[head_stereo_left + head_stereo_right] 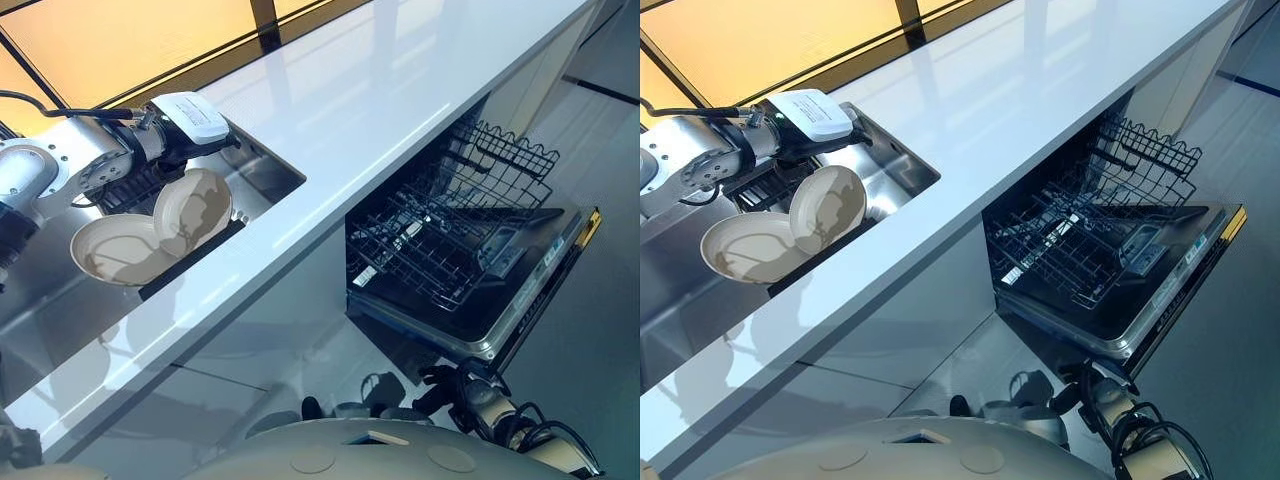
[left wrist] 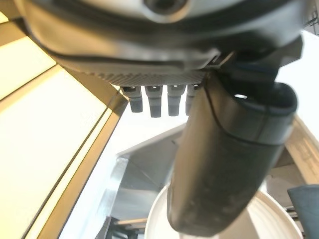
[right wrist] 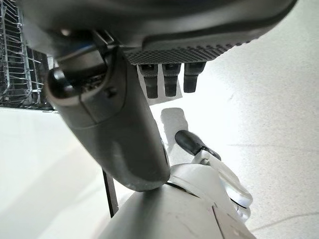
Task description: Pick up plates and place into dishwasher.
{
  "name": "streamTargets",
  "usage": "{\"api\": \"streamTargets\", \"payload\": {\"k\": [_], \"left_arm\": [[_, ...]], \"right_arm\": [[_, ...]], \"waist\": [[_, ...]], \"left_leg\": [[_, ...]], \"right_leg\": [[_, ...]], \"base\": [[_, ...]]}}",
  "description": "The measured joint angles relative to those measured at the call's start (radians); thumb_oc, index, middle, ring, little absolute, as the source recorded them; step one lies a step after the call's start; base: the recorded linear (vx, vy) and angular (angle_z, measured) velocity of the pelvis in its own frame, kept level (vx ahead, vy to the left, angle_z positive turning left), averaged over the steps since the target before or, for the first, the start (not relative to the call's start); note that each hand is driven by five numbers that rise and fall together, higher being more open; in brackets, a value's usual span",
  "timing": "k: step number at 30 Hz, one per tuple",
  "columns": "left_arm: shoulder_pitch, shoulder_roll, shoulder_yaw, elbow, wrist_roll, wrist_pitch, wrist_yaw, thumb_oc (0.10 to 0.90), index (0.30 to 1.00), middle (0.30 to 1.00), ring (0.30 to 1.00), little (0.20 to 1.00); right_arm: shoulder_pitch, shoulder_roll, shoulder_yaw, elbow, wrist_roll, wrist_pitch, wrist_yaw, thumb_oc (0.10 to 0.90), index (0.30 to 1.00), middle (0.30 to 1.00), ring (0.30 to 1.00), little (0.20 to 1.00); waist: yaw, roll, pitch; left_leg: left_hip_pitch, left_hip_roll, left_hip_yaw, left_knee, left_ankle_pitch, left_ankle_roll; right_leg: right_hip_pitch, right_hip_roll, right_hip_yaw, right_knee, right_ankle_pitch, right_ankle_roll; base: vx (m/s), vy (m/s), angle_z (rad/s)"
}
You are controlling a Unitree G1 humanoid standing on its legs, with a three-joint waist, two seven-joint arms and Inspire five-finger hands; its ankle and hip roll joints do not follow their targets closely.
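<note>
Right robot hand [image 3: 124,124]: low, idle, fingers relaxed, holding nothing. Left robot hand [image 2: 224,164]: above the sink [image 1: 265,170], fingers spread, thumb just over the upright plate [image 1: 193,208]; contact unclear. Second plate [image 1: 115,250] lies beside it. Step: reaching. Next: close on the rim, carry across the worktop [image 1: 400,90] to the dishwasher rack [image 1: 450,220].

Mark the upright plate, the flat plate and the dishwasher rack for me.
upright plate [image 1: 195,207], left eye view, centre of its face
flat plate [image 1: 108,252], left eye view, its inner well
dishwasher rack [image 1: 430,245], left eye view, middle wire grid
</note>
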Motion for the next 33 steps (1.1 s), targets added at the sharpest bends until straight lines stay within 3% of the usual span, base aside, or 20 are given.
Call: {"api": "streamTargets", "payload": {"k": [21,33], "left_arm": [[0.000,-0.080,0.000,0.043,-0.031,0.003,-0.029,0.800,0.900,0.900,0.900,0.900],[0.000,-0.117,-0.004,0.093,0.012,-0.002,-0.206,0.800,0.900,0.900,0.900,0.900]], "right_arm": [[-0.015,-0.001,-0.005,-0.003,0.001,0.017,0.017,0.800,0.900,0.900,0.900,0.900],[-0.018,-0.001,-0.018,-0.003,0.001,0.018,0.020,0.800,0.900,0.900,0.900,0.900]], "waist": [[-0.023,-0.015,0.031],[-0.024,-0.016,0.042]], "left_leg": [[-0.001,-0.001,0.029,0.001,-0.007,0.005],[-0.001,-0.003,0.034,0.003,-0.010,0.007]], "right_leg": [[-0.020,-0.004,0.012,0.016,0.002,0.005],[-0.025,-0.006,0.015,0.018,0.002,0.006]], "base": [[0.00,0.006,-0.03],[0.01,0.000,-0.01]]}}
